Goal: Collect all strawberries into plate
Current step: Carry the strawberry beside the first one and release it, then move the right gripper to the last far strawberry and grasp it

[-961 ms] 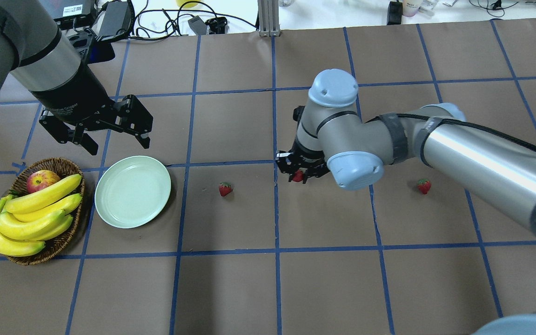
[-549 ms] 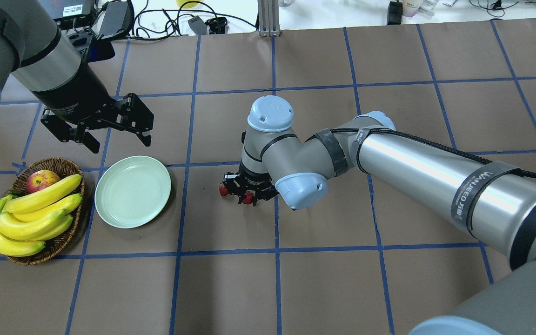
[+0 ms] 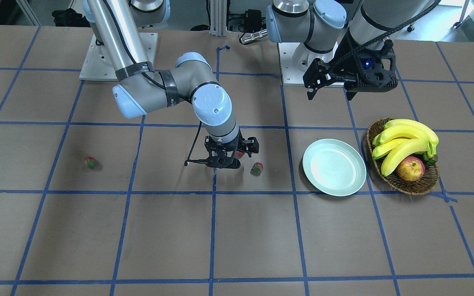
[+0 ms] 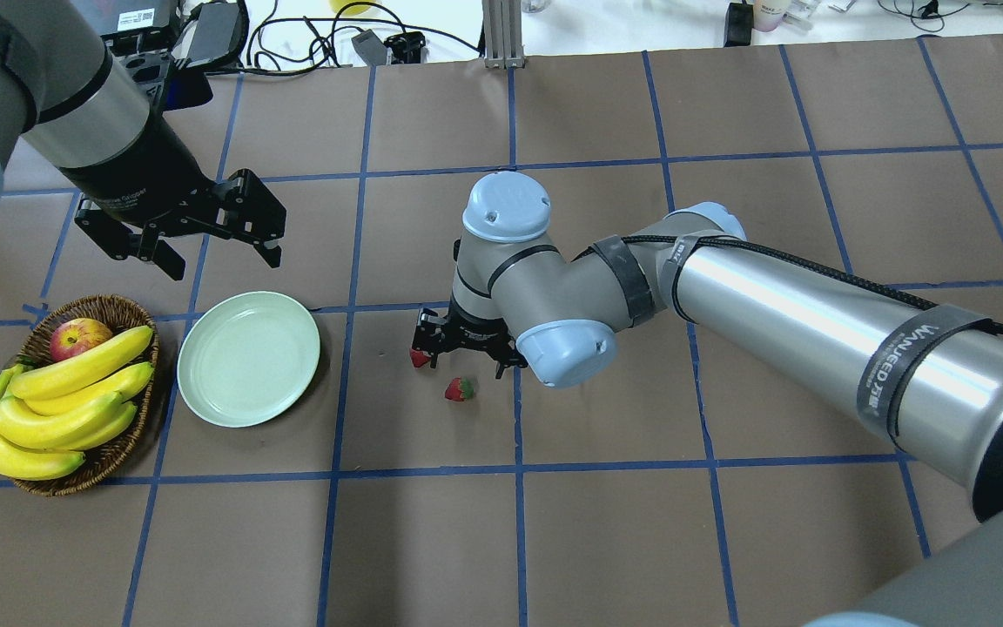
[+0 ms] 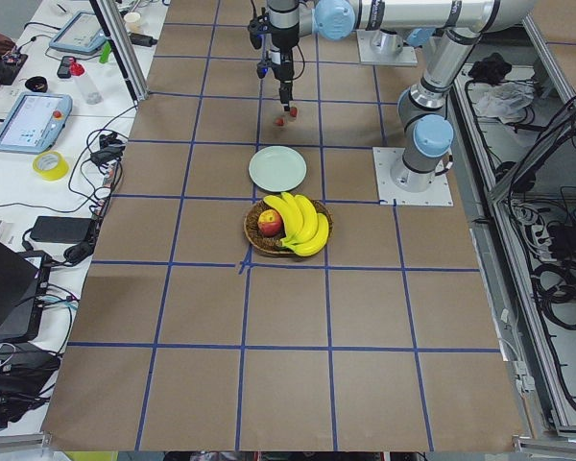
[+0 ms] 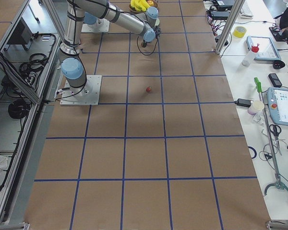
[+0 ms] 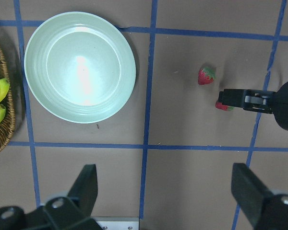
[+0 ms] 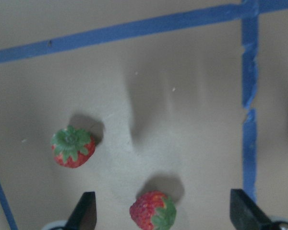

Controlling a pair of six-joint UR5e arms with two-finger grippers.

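The basket (image 4: 105, 304) sits on the tabletop's (image 4: 641, 522) robot-left side, with the plate (image 4: 248, 359) just beside it. Two strawberries (image 4: 460, 389) lie mid-tabletop, and a third strawberry (image 3: 90, 162) lies toward the opposite end.

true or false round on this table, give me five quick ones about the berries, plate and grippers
1. The plate has nothing on it. True.
2. A strawberry and a second strawberry lie on the table below the open right gripper. True.
3. The left gripper is shut on a strawberry. False: it is open and empty, above the table just beyond the plate.
4. The apple sits on the plate. False: it is in the basket with the bananas.
5. A third strawberry lies alone, far from the plate on the robot's right side. True.
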